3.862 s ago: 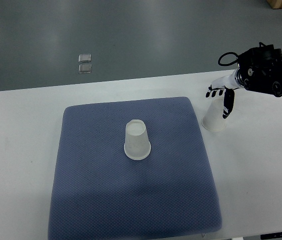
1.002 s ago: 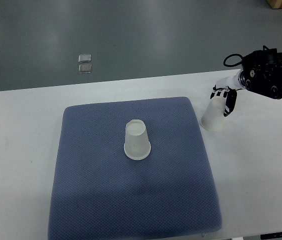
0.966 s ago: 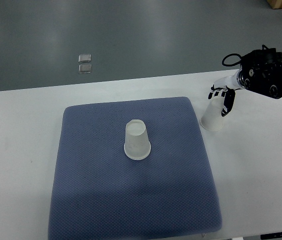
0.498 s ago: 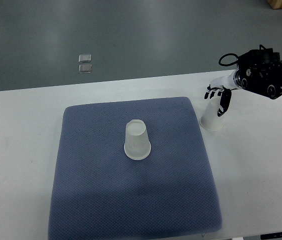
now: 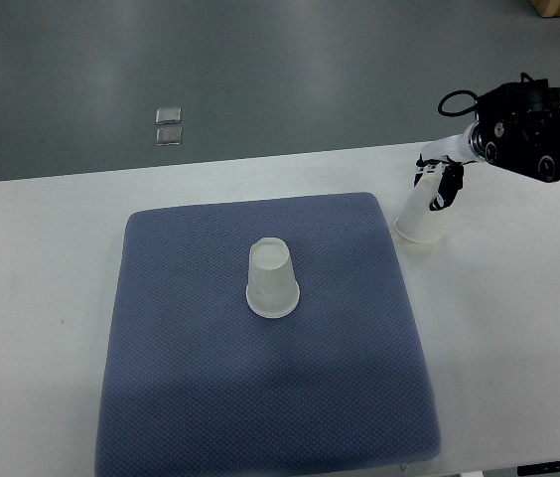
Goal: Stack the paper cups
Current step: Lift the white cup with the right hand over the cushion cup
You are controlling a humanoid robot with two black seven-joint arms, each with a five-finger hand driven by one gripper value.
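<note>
A translucent white paper cup (image 5: 273,282) stands upside down near the middle of a square blue-grey textured fabric mat (image 5: 181,397), its wider rim down on the cloth and its narrower base up; the mat lies flat on a white tabletop (image 5: 32,298), which fills the lower part of the view; no print or label can be made out on this cup or on the mat.

A second translucent white paper cup (image 5: 419,217) is at the mat's upper right corner, also mouth down, tilted so that its base leans up and to the right; its rim sits just off the mat's edge over the bare tabletop, and a faint shadow lies beneath it; whether the rim touches the table cannot be told; it bears no readable writing.

The right hand (image 5: 437,182), white with black finger joints, reaches in from the right edge on a bulky black wrist housing (image 5: 528,144) with a looped black cable (image 5: 454,102); its fingers (image 5: 448,189) are closed around the upper part of the tilted cup, gripping it from the right side.

Beyond the table's far edge is a grey floor (image 5: 260,70); two small square clear plastic pieces (image 5: 169,125) lie on it, one just above the other; any marking on them is too small to read.
</note>
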